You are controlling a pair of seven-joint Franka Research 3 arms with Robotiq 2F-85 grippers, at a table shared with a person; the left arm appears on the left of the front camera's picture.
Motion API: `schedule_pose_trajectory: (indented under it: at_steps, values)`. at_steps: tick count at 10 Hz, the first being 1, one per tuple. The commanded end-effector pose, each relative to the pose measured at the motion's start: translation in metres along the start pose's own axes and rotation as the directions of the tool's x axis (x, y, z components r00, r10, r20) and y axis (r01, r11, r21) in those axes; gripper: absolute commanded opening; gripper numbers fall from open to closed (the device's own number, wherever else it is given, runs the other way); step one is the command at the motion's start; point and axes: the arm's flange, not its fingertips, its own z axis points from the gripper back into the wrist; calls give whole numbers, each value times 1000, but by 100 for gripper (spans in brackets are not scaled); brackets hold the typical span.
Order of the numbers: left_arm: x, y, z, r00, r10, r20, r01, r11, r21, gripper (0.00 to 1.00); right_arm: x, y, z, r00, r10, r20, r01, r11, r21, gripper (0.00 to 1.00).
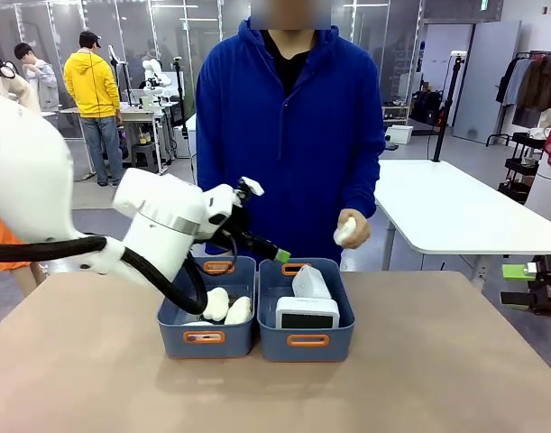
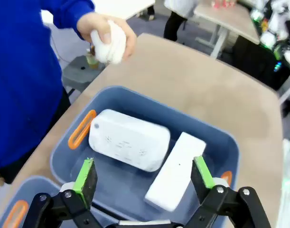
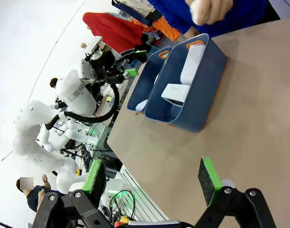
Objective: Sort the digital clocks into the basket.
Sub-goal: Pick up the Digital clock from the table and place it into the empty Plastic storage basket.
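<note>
My left gripper hangs with its jaws spread wide and nothing between them, poised above the basket that sits on my right of the two slate-blue tubs standing side by side on the bench. From my left wrist I look at a slant into that basket: both digital clocks lie inside it, one resting on its back-side face toward the orange handle slot, the other tilted on edge just beside it, the two touching or nearly so. In the front view one clock stands at the near end with its dark screen facing me, and the second leans behind it. The neighbouring tub holds cream plush toys. My right gripper is also spread wide and empty, hovering over bare bench well apart from the tubs. Across the bench a person in a blue hooded top holds another cream plush toy in one hand, raised above the far edge of the bench.
</note>
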Motion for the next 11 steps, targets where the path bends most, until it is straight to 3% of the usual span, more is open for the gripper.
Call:
schedule_pose_trajectory:
  at_steps: [1,2,3,4,6,7,8,9,11]
  values:
    - [-17,5,88,935,331,123,-328,944,-41,100,1,2,0,1000,7,12,-7,1000,7,100]
    - [-30,16,139,848,491,200,-492,869,-51,100,1,2,0,1000,7,12,-7,1000,7,100]
    - [-45,27,191,718,655,236,-660,748,-71,100,1,2,0,1000,7,12,-7,1000,7,100]
    - [-59,34,241,604,755,255,-749,647,-141,100,1,2,0,1000,7,12,-7,1000,7,100]
    - [-91,37,335,400,895,198,-878,436,-196,100,1,2,0,1000,7,12,-7,1000,7,100]
    - [-110,39,371,332,922,198,-903,372,-217,100,1,2,0,1000,7,12,-7,1000,7,100]
    - [-135,38,405,256,956,144,-929,285,-238,100,1,2,0,1000,7,12,-7,1000,7,100]
    - [-167,29,439,198,977,76,-942,211,-259,100,1,2,0,1000,7,12,-7,1000,7,100]
    - [-216,22,470,255,965,69,-914,263,-309,100,1,2,0,1000,7,12,-7,1000,7,100]
